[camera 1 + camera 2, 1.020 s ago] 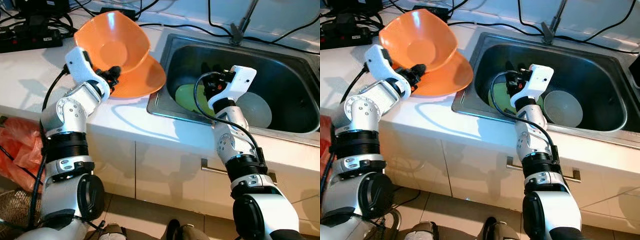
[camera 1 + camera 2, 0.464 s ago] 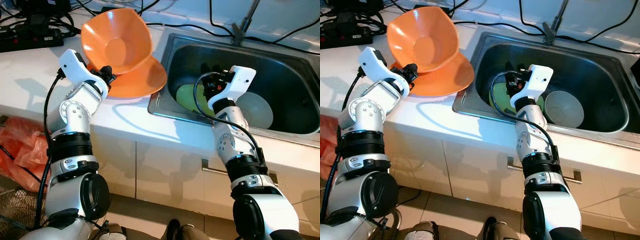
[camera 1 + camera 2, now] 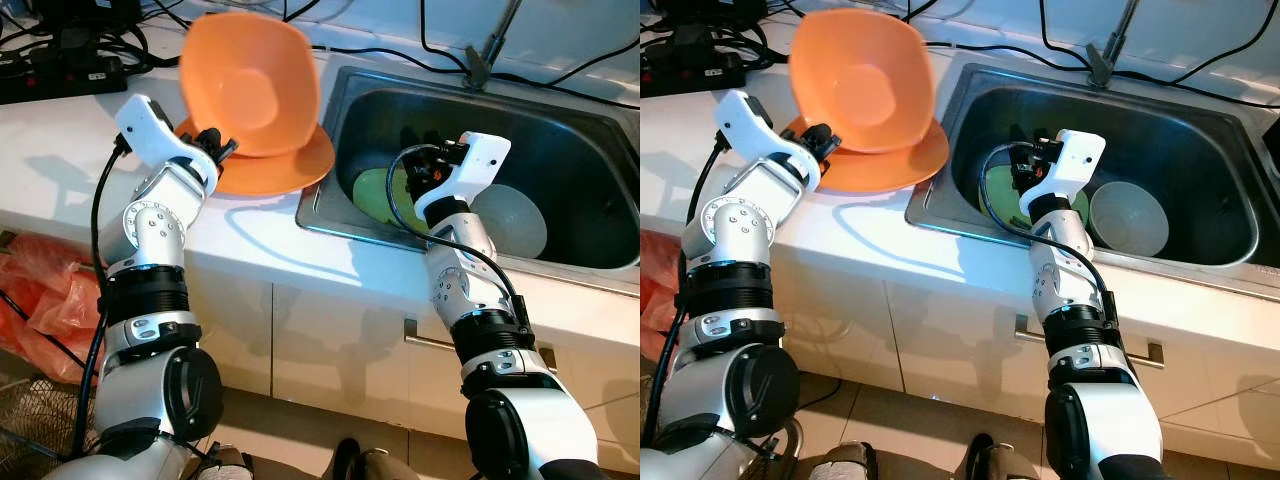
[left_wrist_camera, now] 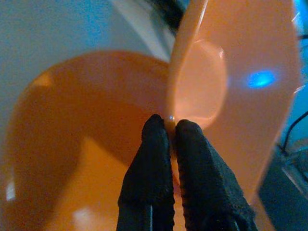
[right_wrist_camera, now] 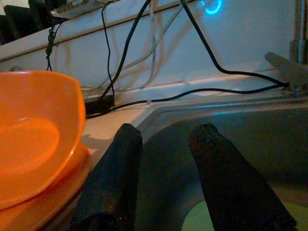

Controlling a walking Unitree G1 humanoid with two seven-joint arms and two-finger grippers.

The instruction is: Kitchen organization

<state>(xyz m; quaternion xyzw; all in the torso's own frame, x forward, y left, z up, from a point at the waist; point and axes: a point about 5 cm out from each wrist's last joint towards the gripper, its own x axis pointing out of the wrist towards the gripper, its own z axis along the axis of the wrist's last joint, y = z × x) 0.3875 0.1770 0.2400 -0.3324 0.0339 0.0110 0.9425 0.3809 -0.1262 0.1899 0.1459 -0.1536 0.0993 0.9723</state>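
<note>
My left gripper (image 3: 213, 146) is shut on the rim of an orange bowl (image 3: 252, 84), which it holds tilted on edge above an orange plate (image 3: 275, 170) lying on the white counter (image 3: 60, 140). The left wrist view shows both fingers (image 4: 154, 144) pinching the bowl's rim (image 4: 174, 103). My right gripper (image 3: 412, 150) hangs open over the steel sink (image 3: 560, 110), with nothing between its fingers (image 5: 118, 163). In the sink lie a green plate (image 3: 373, 195) and a grey bowl (image 3: 515, 220).
Black cables (image 3: 380, 55) and a power strip (image 3: 60, 75) run along the back of the counter. A tap (image 3: 485, 50) stands behind the sink. White cabinets with a handle (image 3: 425, 335) are below. An orange bag (image 3: 40, 295) lies on the floor at the left.
My left gripper has swung the orange bowl to the right and tipped it more upright over the orange plate. The right arm has stayed in place.
</note>
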